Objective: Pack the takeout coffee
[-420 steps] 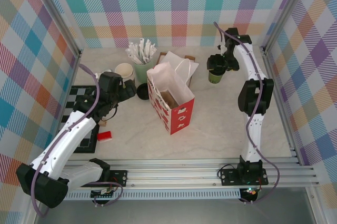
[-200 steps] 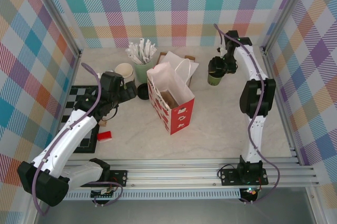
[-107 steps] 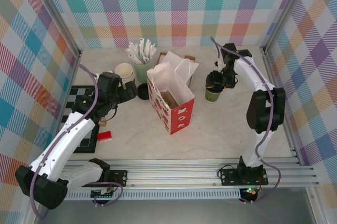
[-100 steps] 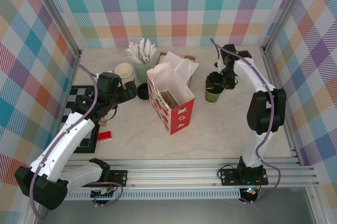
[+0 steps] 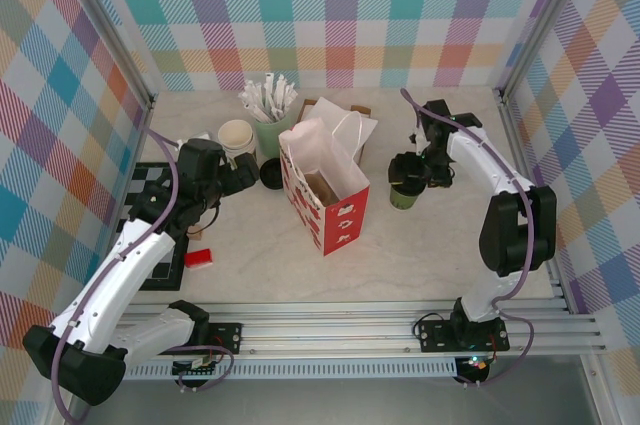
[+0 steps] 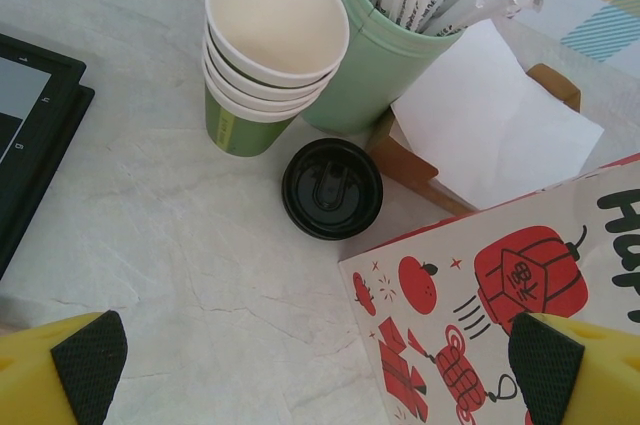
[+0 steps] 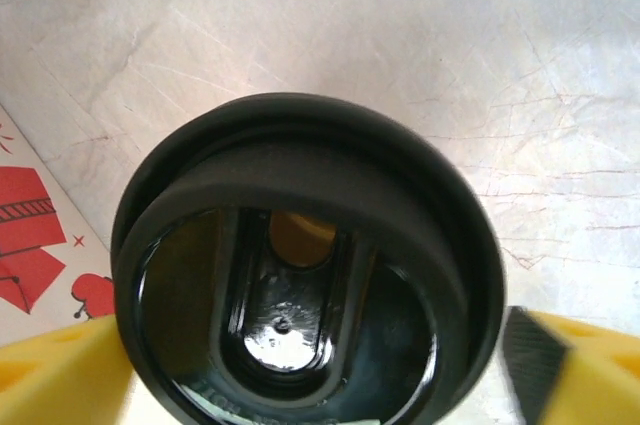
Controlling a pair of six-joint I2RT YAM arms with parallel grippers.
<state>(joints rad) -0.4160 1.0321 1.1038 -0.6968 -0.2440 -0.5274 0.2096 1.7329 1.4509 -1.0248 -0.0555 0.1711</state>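
Note:
The takeout coffee (image 5: 403,193), a small green cup with a round black lid (image 7: 300,265), stands just right of the red-and-white paper bag (image 5: 325,190). My right gripper (image 5: 410,171) is open around it from above; the lid sits between the yellow fingers (image 7: 60,370) in the right wrist view. My left gripper (image 5: 243,176) is open and holds nothing, hovering left of the bag near a loose black lid (image 6: 331,188) on the table. Its yellow fingertips (image 6: 70,365) stand far apart.
A stack of lidless cream-and-green cups (image 6: 262,55) and a green holder of wrapped straws (image 6: 395,35) stand behind the loose lid. White napkins in a wooden holder (image 6: 490,130) sit behind the bag. A checkered black board (image 5: 150,215) and a red block (image 5: 198,258) lie at left.
My right gripper has carried the coffee from the back right toward the front and left, closer to the bag's right side. The left arm has shifted only slightly.

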